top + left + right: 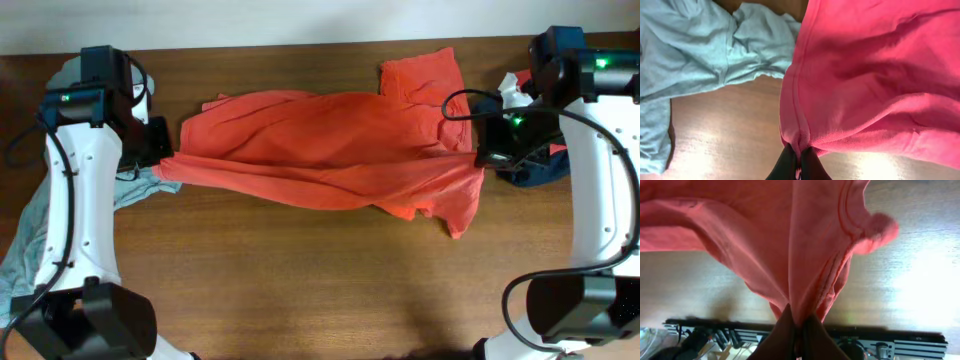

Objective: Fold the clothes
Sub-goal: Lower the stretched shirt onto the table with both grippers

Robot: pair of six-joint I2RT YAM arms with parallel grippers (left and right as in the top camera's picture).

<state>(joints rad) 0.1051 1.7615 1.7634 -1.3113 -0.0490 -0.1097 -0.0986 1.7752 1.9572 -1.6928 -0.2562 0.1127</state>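
— Where is the shirt?

— The shirt (330, 150) lies stretched across the far half of the table (300, 290), running from near the left edge to near the right edge. It is creased along its length. One flap of it reaches toward the far edge on the right side.

— And your jaws?

— My left gripper (799, 151) is pressed together on the hem at the shirt's left end, with cloth bunched between the black fingers. My right gripper (799, 317) pinches the right end the same way, and a fold hangs down from between the fingers. Both ends are held well above the wood.

— What lies around you?

— A blue garment (25, 240) is crumpled at the left edge. One corner of it is just beside my left gripper and lies on the table, lower than the shirt's end. At the right edge a dark bundle (535, 172) lies just beyond my right gripper, partly hidden by that arm. Near the far right corner there is a white scrap (512, 92) with some red next to it; I cannot tell what it is. In the right wrist view, a black rail (890, 342) with cables runs along behind my fingers.
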